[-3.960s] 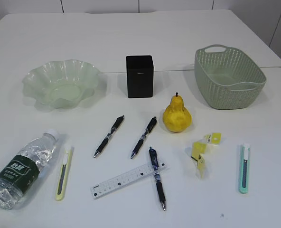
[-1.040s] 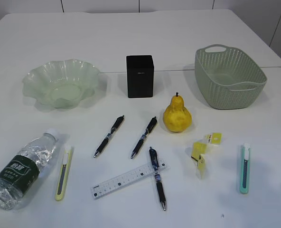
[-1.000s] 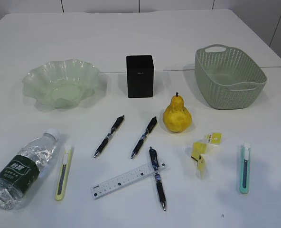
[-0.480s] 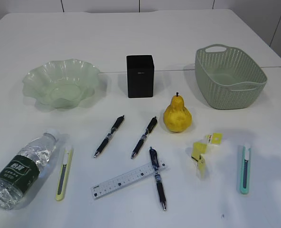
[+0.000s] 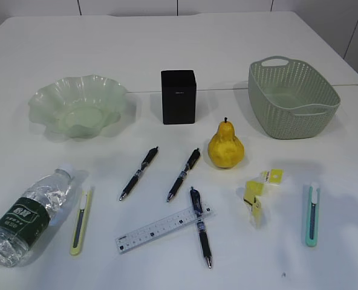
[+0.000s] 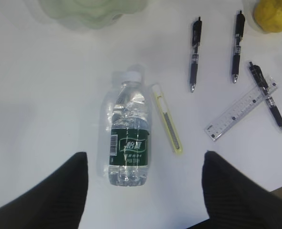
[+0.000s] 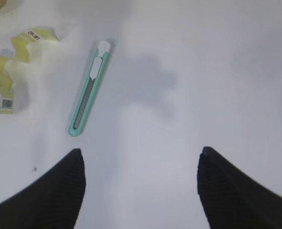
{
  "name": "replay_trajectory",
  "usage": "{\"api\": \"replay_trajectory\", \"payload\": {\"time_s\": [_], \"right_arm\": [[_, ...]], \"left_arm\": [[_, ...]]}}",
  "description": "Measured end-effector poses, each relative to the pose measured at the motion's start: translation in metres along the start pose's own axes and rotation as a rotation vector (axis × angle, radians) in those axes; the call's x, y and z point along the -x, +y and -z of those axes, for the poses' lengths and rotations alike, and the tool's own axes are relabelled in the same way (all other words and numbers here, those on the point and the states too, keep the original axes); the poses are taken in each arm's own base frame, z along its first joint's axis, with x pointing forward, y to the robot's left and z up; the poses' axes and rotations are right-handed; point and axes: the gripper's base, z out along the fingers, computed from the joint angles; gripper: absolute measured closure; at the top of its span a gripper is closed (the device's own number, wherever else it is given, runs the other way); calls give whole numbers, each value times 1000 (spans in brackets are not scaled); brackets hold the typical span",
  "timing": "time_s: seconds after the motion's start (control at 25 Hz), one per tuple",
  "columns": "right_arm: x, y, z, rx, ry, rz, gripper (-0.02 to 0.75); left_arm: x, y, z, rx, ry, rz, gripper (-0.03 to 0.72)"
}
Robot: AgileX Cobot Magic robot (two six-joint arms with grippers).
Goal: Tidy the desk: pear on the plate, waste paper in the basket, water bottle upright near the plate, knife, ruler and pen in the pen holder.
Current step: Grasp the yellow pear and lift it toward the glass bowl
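Low at the frame's left, the water bottle [image 5: 26, 214] is left lying; it could be rolled away if nudged by wide, empty end effectors [image 6: 143, 191].

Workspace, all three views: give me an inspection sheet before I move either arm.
Surface: white desk, bare between items.
Job's things: pear on the desk; plate and basket hold nothing; bottle lying down; waste paper on the desk; three pens, one across the ruler; yellow knife beside the bottle, teal knife far right; pen holder upright.
Clutter: nothing seen.
Grippers: left gripper open above the bottle; right gripper open near the teal knife; neither holds anything.
Cables: nothing seen.
Surroundings: pale wall panels behind.
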Motion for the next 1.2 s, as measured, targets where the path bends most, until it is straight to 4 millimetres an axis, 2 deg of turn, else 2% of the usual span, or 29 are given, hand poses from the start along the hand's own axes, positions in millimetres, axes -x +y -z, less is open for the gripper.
{"api": "replay_trajectory", "payload": {"time_s": [0.4,0.76,0.96,1.2], "right_arm": [[-2,2,-3,17,42,-11,169],[-2,2,-3,18,44,-12,169],[-2,2,-3,20,44,-13,169],[-2,2,-3,20,44,-13,170]], "left_arm": [[37,-36,-34,-84,69,-127,106],[89,-78,-79,-156,84,-217,100],[113,-107,-116,-195,95,-267,100],[129,-152,-161,-246,106,-341,100]]}}
